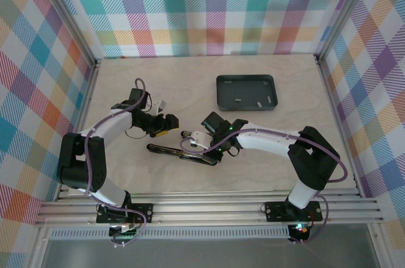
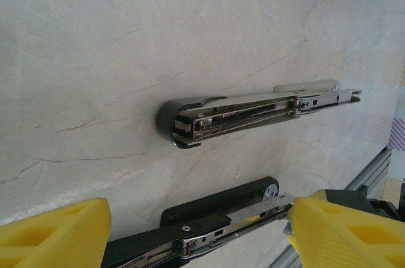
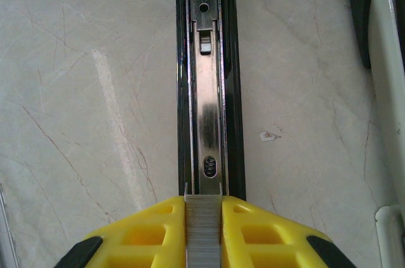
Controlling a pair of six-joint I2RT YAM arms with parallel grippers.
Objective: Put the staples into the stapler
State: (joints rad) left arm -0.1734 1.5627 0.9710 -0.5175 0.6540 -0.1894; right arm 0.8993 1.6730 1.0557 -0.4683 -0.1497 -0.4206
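The black stapler (image 1: 169,151) lies opened out flat on the table between the two arms. In the right wrist view its chrome magazine rail (image 3: 209,91) runs straight away from my right gripper (image 3: 202,217), which is shut on a silver-grey strip of staples (image 3: 202,233). The strip's front end sits at the near end of the rail. My left gripper (image 2: 199,217) is open and hovers behind the stapler's black body (image 2: 209,220), and its right finger (image 2: 342,230) is clear of the tip of the metal rail. A second chrome and dark grey stapler piece (image 2: 253,111) lies parallel beyond.
A dark grey rounded tray (image 1: 245,82) stands at the back right with a few small staple strips (image 1: 237,98) inside. Aluminium rails (image 1: 209,208) run along the near edge. Checked walls enclose the table on three sides.
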